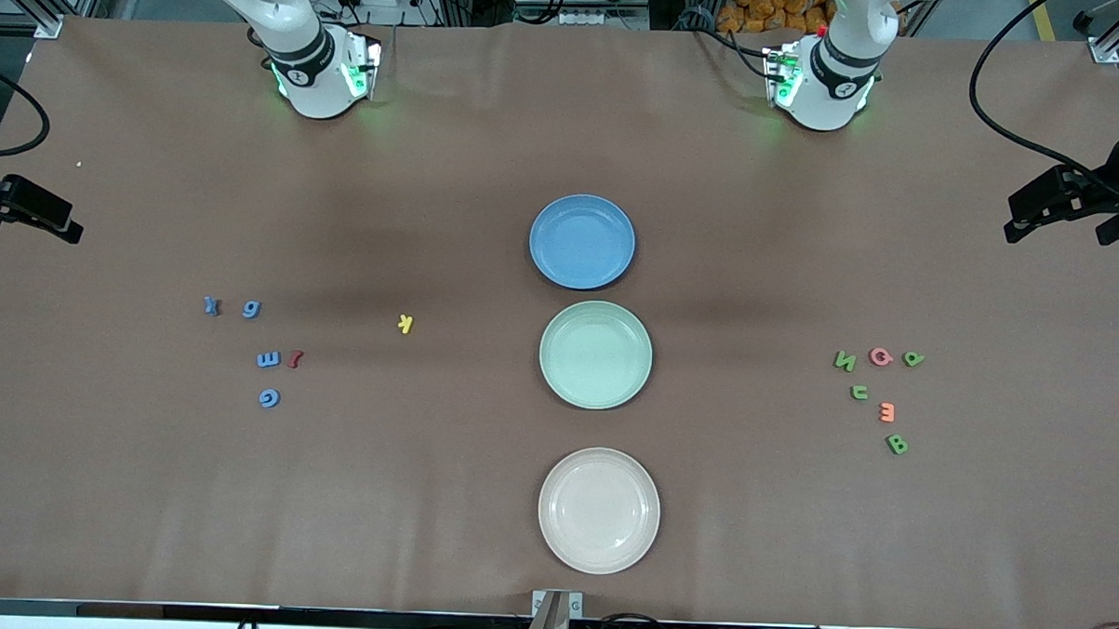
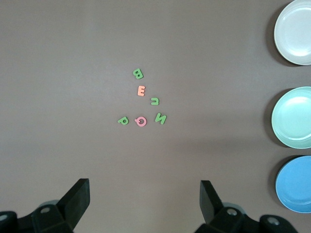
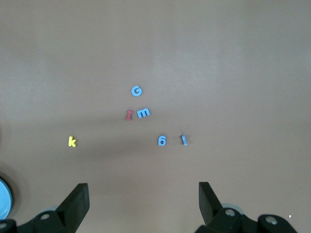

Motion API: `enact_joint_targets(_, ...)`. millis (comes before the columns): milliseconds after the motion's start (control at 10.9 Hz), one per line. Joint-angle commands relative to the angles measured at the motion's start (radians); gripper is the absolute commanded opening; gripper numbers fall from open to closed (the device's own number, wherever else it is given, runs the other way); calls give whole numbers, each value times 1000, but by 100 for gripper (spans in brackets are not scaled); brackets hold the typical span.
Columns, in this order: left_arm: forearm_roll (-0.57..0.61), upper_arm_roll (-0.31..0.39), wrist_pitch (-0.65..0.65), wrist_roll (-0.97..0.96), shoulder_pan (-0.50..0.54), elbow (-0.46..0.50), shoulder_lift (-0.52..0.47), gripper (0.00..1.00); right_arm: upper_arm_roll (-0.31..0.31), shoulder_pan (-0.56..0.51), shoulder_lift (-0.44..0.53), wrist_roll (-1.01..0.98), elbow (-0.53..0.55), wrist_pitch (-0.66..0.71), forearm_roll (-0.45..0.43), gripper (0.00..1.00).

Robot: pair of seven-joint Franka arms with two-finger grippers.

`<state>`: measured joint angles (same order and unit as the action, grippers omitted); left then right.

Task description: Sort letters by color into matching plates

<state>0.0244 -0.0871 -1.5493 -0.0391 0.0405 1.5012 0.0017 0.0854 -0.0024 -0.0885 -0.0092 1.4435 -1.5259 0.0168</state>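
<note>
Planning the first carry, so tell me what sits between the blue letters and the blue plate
In the front view only the yellow k and the dark red letter lie on the table between the blue letters and the blue plate; the rest is bare.

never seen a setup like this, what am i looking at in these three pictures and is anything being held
These are two robot arms bolted to a brown table. The wide picture comes from a high camera facing them; the other two come from cameras on each arm's wrist, looking down past that arm's open hand.

The left hand hangs over the green letters, which lie mixed with a pink letter and an orange letter. The right hand hangs over the blue letters, a dark red letter and a yellow letter.

Midtable stand a blue plate, a green plate and a cream plate, with no letters in them. Nothing is held.
</note>
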Motion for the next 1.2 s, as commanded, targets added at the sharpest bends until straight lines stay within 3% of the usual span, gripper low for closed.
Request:
enact_joint_targets(0,-23,1,11,1,7,2,-11,100,11,16,-10,11,-22,7,-17,100)
enact_joint_targets(644,-12,1,8,28,18,16,33,100,11,15,-11,11,-22,0,-15,100)
enact_joint_targets(1104,-18,1,-249,27,50,239,81,100,8,18,-14,12,4,-40,-6,100)
